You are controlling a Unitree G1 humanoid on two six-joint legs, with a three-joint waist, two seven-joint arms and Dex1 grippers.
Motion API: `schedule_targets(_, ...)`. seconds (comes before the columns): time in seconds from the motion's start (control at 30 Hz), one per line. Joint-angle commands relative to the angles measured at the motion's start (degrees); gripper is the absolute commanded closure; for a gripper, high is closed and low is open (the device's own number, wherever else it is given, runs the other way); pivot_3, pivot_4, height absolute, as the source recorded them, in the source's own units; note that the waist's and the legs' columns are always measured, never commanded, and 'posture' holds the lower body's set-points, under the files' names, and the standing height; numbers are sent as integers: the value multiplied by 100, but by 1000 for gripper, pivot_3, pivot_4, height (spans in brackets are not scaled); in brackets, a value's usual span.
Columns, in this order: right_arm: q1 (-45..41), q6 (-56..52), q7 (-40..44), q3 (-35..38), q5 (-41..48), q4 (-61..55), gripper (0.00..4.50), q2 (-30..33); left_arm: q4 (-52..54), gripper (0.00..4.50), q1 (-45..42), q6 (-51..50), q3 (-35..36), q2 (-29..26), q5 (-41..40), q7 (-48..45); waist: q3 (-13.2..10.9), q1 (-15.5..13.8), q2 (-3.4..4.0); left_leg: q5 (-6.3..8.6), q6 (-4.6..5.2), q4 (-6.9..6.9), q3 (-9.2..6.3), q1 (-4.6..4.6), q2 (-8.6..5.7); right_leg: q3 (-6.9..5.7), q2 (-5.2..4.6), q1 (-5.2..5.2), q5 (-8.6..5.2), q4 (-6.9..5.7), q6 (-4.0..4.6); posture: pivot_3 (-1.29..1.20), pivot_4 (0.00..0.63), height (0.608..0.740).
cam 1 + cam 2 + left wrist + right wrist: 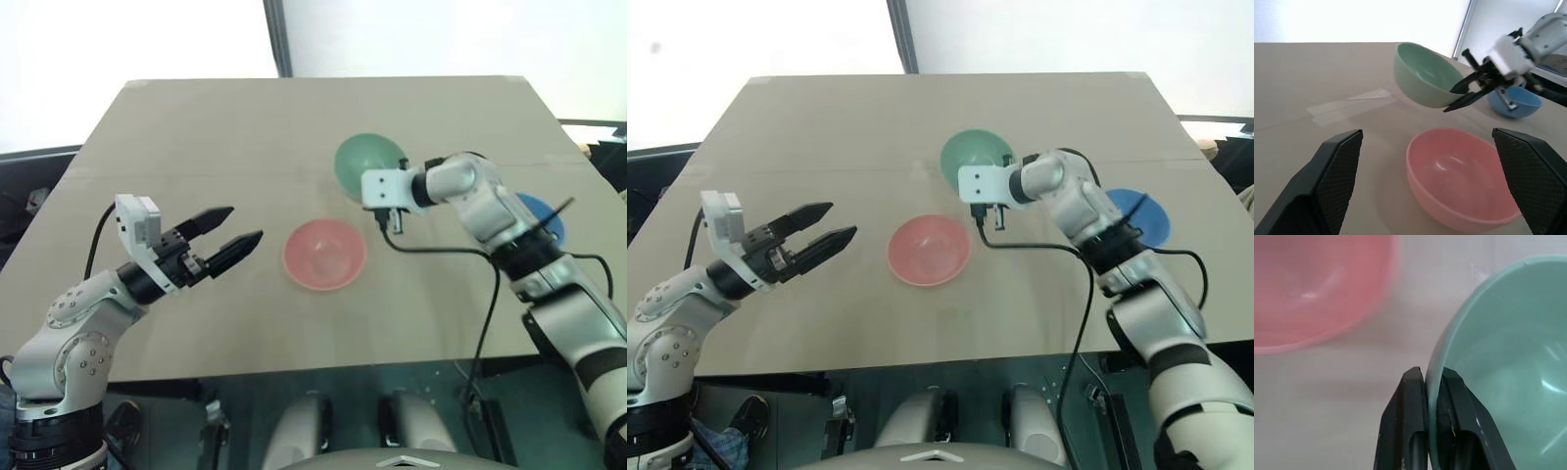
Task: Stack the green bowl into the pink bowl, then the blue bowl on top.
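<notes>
The left gripper [233,227], at the left of the head views, points toward frame centre with its two black fingers [208,217] spread wide and nothing between them. The right arm reaches in from the lower right, wrist bent toward the upper centre. The right gripper [1432,382] is clamped on the rim of the green bowl [1508,362], one finger on each side of the wall.

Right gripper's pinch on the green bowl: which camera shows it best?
The right wrist view: the right gripper is shut on the green bowl, one finger each side of the rim. The left wrist view shows the bowl lifted and tilted; the head views show its far half.
</notes>
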State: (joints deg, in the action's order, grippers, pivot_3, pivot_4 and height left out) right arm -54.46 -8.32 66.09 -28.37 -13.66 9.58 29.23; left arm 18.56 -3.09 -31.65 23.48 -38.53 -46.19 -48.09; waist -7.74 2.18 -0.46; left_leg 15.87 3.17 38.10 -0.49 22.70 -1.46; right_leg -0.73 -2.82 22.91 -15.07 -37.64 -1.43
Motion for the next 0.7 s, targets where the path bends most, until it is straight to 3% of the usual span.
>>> schedule_targets(0.03, 370, -314, 632, -57, 344, -1813, 4467, 241, -113, 0, -232, 161, -145, -107, 91, -219, 1, -9, -1, 0, 0, 0, -1, 0, 0, -1, 0, -1, 0, 0, 0, 0, 150, 740)
schedule_targets(0.17, 600, -939, 665, -427, 146, -2872, 4467, 13, -303, 0, -425, 174, -320, -129, 164, -378, 2, -16, -2, 0, 0, 0, -2, -2, 3, -2, -1, -2, 0, -2, 1, 0, 150, 740)
schedule_targets(0.3, 566, -1165, 580, -794, -128, -3059, 4467, -233, -481, 0, -630, 171, -421, -137, 209, -491, 5, -50, -8, 0, 0, 6, -4, -2, 1, -3, -4, 0, 0, -3, 1, 0, 150, 740)
schedule_targets(0.33, 539, -1215, 524, -837, -177, -3031, 3742, -314, -507, 0, -655, 171, -442, -139, 224, -519, 6, -66, -9, 0, 0, 6, -3, -2, 0, -3, -4, 0, 0, -2, 1, 0, 150, 740)
schedule_targets(0.37, 520, -1242, 491, -862, -217, -2998, 3565, -361, -529, 0, -674, 170, -461, -142, 238, -547, 5, -85, -9, 0, 0, 6, -4, -2, -1, -3, -6, 0, 0, -2, 1, 0, 150, 740)
schedule_targets(0.5, 497, -1286, 349, -851, -377, -2849, 1990, -441, -572, 0, -720, 171, -501, -132, 261, -597, 5, -137, -8, 0, 0, 6, -3, -1, -3, -4, -5, 2, -1, 0, 1, 0, 150, 740)
schedule_targets(0.6, 456, -1418, 246, -744, -411, -2747, 578, -473, -597, 0, -740, 186, -519, -119, 271, -616, 5, -141, -9, 0, 0, 6, -4, -1, -3, -4, -6, 1, -1, 0, 1, 0, 150, 740)
schedule_targets(0.63, 437, -1467, 246, -691, -393, -2737, 314, -463, -590, 0, -738, 186, -523, -112, 271, -615, 5, -141, -9, 0, 0, 7, -4, -1, -3, -4, -6, 1, -1, 0, 1, 0, 150, 740)
schedule_targets(0.7, 414, -1592, 263, -496, -314, -2769, 314, -358, -551, 0, -722, 179, -521, -84, 263, -609, 5, -141, -8, 0, 0, 7, -4, -1, -3, -5, -6, 1, -1, -1, 1, 0, 150, 740)
